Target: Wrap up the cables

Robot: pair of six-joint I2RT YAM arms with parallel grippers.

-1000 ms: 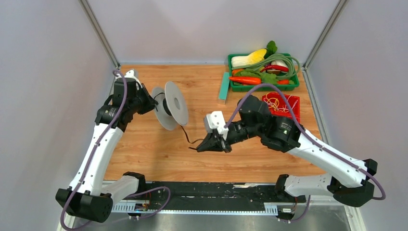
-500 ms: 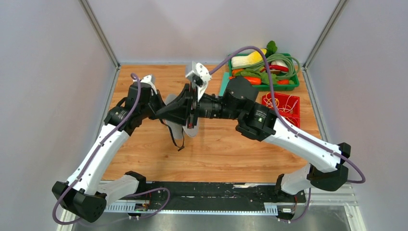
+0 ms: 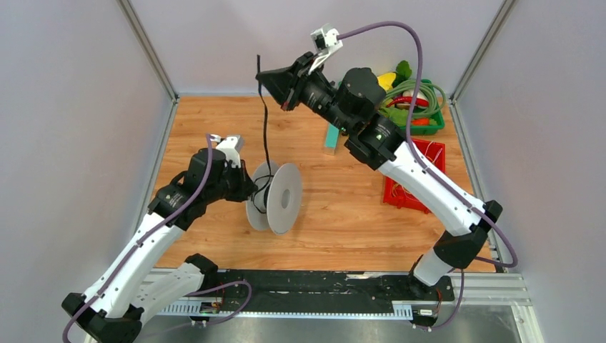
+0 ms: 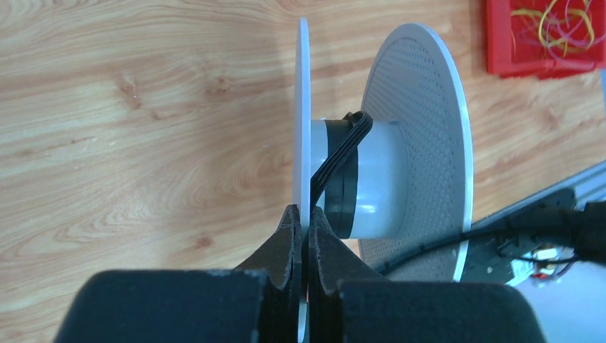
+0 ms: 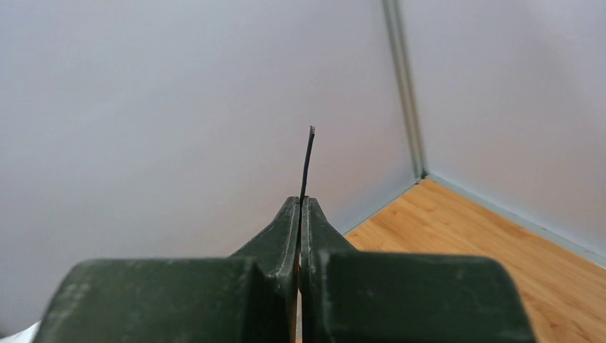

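Note:
A thin black cable (image 3: 265, 121) runs from a grey spool (image 3: 280, 198) at the table's middle up to my raised right gripper (image 3: 261, 76). Several turns lie wound on the spool's hub (image 4: 341, 179). My left gripper (image 3: 250, 191) is shut on the spool's near flange (image 4: 303, 121), with the flange edge between its fingertips (image 4: 291, 229). My right gripper (image 5: 300, 204) is shut on the cable near its free end (image 5: 309, 153), which sticks out past the tips, high above the table's back.
A green tray (image 3: 427, 118) of toy vegetables with a green coiled hose stands at the back right. A red tray (image 3: 429, 168) of rubber bands lies in front of it. A teal block (image 3: 331, 137) stands beside them. Grey walls enclose the table.
My right gripper has swung from low over the table's middle up to high at the back, pulling the cable up. My left gripper has brought the spool forward and to the right.

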